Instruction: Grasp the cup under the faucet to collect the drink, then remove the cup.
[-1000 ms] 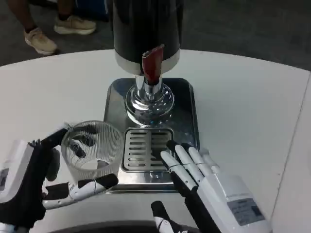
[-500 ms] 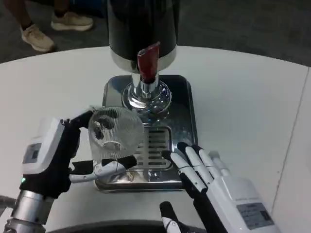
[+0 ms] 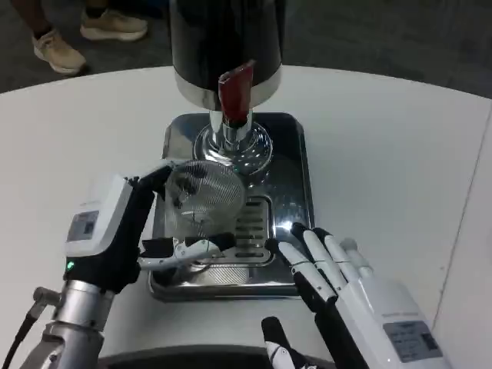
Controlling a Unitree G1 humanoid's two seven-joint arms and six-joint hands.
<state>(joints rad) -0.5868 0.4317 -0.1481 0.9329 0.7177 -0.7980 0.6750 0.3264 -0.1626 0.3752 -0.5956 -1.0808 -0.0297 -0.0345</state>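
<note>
A round white table (image 3: pixel 400 146) fills the scene, with dark floor beyond and a bystander's shoes at the far edge. Nearest, the right hand (image 3: pixel 350 288) hovers above the front right corner of the steel drip tray (image 3: pixel 296 200), fingers apart and straight, holding nothing. Just left of it, the left hand (image 3: pixel 127 231) grips the clear ribbed cup (image 3: pixel 201 201), thumb in front and fingers wrapped behind; the cup is tilted and held over the tray's slotted grate (image 3: pixel 250 223). Beyond stands the black dispenser (image 3: pixel 227 38) with its red tap lever (image 3: pixel 234 92) above the chrome faucet (image 3: pixel 231 142). By my judgement, 1 step is done: the grasp. The cup looks empty and sits just short of the spout, so positioning, filling and removal remain.
</note>
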